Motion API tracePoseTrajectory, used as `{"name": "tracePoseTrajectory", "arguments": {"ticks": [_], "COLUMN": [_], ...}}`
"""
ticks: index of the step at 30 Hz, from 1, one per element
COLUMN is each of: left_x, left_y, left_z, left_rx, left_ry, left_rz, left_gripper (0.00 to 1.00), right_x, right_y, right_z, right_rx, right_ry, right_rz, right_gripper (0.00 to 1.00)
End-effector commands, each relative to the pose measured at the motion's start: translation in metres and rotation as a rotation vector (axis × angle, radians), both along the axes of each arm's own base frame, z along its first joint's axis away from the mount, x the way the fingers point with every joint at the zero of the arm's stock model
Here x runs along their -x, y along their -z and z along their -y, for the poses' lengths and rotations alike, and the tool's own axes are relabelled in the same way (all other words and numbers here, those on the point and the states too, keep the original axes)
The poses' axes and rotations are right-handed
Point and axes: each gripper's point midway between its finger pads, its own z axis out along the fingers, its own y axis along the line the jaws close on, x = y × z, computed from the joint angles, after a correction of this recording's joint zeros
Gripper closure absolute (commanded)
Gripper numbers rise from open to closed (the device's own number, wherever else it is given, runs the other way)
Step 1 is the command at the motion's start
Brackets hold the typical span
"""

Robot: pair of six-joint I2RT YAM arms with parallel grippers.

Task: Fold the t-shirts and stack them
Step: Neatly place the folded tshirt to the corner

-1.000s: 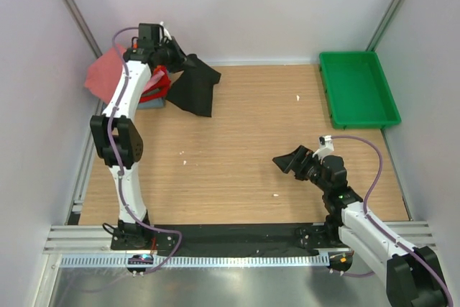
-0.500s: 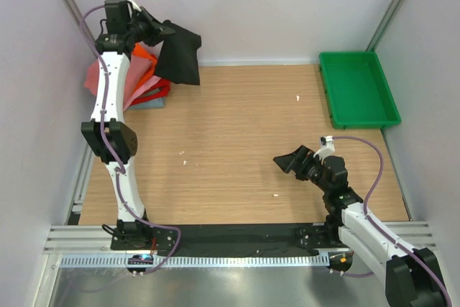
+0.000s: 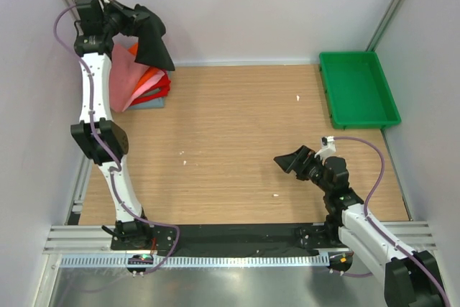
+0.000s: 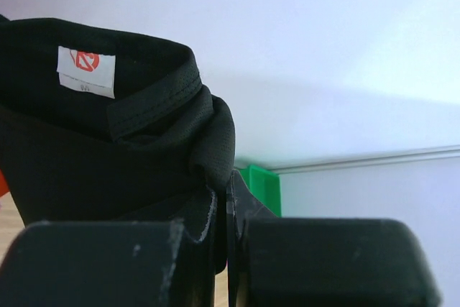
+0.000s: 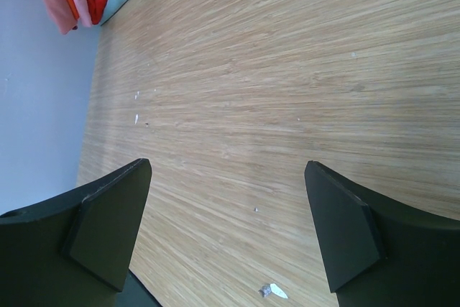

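Hanging from the clamped left gripper (image 3: 129,21), the black t-shirt (image 3: 152,42) is now higher and further left than a second ago, above the folded stack (image 3: 144,84) in the back-left corner; right gripper (image 3: 296,161) unchanged, jaws wide, empty.

The black t-shirt (image 4: 93,149) hangs bunched against the pale wall (image 4: 323,55), its white label (image 4: 86,70) with a red mark facing the lens; the left gripper (image 4: 228,213) pinches a fold, jaws pressed together; a green tray (image 4: 260,186) peeks out behind.

Black t-shirt (image 3: 152,42) aloft near folded stack (image 3: 146,84)
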Motion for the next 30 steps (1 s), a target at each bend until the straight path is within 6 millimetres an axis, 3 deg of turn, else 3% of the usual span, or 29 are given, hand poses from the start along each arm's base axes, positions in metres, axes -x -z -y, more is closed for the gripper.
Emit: {"name": "tracePoseTrajectory", "arguments": {"ticks": [1,8,17,30], "left_x": [0.024,0.028,0.036,0.029], "left_y": [-0.086,-0.099,-0.125,-0.135], "left_z": [-0.002,-0.043,-0.081,-0.093], "left_rx": [0.013,0.045,0.069,0.065], "left_ry": [0.011,-0.079,-0.166,-0.190], "left_rz": [0.223,0.242,0.309,0.374], "left_gripper": [1.00,1.00,1.00,1.00], "right_x": [-0.004,-0.004,-0.003,-0.004], "right_y": [-0.013,-0.013,-0.013,-0.013], "right_z": [-0.001,0.000,-0.001,0.000], "right_rx": [-0.021,-0.023,-0.027,-0.029], "right_ry": [0.000,-0.003,-0.008,-0.009], "right_rz": [0.056,0.055,0.053,0.053], "right_gripper": [0.05,0.05,0.05,0.05]}}
